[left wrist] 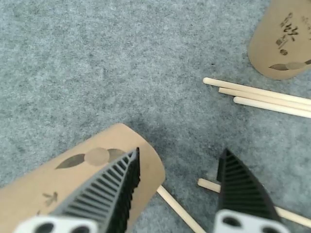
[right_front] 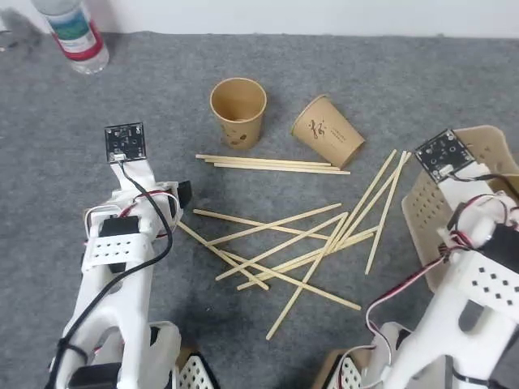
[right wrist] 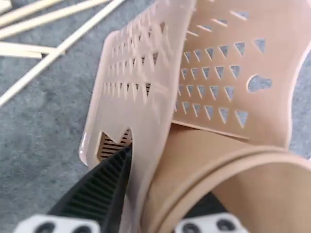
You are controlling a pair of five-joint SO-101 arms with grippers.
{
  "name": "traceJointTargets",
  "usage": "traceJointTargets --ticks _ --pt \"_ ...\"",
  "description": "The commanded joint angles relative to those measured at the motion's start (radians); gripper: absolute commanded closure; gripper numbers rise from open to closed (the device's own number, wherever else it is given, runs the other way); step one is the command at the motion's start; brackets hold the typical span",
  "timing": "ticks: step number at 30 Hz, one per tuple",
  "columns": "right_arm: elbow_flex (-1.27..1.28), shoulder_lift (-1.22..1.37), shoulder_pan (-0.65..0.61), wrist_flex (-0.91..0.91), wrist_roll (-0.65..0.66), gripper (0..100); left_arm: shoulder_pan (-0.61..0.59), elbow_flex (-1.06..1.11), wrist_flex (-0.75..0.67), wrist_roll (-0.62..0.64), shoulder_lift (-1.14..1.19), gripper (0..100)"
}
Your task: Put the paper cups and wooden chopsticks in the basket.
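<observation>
One paper cup (right_front: 238,109) stands upright and a second cup (right_front: 327,130) lies tipped beside it. Several wooden chopsticks (right_front: 284,243) lie scattered across the grey mat. My left gripper (left wrist: 181,155) is open low over the mat, with one finger (left wrist: 112,189) lying across a third cup (left wrist: 58,187) that rests on its side. My right gripper (right wrist: 155,184) is at the beige basket (right wrist: 218,63), shut on a paper cup (right wrist: 243,194). One finger (right wrist: 104,189) is outside that cup, against the basket wall, and the other is inside its rim.
A water bottle (right_front: 75,32) stands at the far left corner. The basket (right_front: 422,203) sits at the right edge under the right arm (right_front: 478,275). Three chopsticks (left wrist: 262,97) lie side by side just ahead of the left gripper, in front of the upright cup (left wrist: 284,39).
</observation>
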Motion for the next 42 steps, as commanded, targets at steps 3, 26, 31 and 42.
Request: traceJointTargets --ticks 3,26,31,42 --pt "-0.006 -0.007 0.016 0.005 0.029 98.9 -0.005 0.008 0.026 0.011 0.009 74" --pt "0.074 -0.323 0.008 -0.05 -0.169 76.8 -0.011 0.008 0.038 0.008 0.011 74" --pt "0.078 -0.521 0.008 -0.044 -0.203 76.8 -0.011 0.008 0.037 0.008 0.011 74" --pt "0.158 -0.731 -0.292 0.001 -0.488 77.2 -0.011 0.01 0.037 0.008 0.011 74"
